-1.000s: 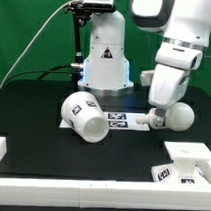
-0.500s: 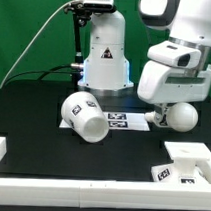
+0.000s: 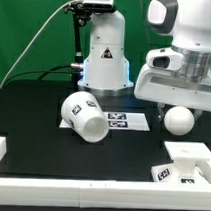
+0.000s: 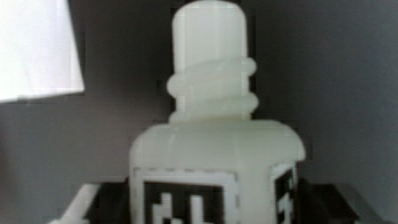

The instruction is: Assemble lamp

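While shade lies tipped, bulb under pincer

Lamp parts are all matte white with black-and-white square tags: shade, base, bulb. In the wrist view the bulb reads slightly greenish-white, and its tag is black with white blocks. Marker board is white with black square tags, table is black, backdrop is green, and front rail is white. Robot body is glossy white with a blue glow and a dark triangle label.
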`<state>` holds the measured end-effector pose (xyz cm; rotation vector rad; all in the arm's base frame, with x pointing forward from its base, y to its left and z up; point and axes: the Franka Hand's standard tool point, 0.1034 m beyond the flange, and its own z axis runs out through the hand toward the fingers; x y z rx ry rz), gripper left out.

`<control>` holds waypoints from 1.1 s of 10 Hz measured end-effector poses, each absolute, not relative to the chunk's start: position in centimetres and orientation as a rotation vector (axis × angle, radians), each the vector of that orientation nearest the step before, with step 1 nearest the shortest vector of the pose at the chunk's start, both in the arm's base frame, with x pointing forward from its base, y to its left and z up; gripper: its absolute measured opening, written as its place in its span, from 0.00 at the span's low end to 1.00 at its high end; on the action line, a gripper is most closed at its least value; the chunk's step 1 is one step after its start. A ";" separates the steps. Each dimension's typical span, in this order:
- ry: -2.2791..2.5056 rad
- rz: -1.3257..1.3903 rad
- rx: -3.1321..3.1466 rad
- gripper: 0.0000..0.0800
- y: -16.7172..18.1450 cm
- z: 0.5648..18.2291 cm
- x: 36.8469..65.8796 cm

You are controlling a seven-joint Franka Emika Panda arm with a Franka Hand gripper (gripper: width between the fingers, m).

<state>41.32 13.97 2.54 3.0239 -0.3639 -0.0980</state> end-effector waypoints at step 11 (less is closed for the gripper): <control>-0.371 -0.091 3.059 0.54 13.1 1.1 41.1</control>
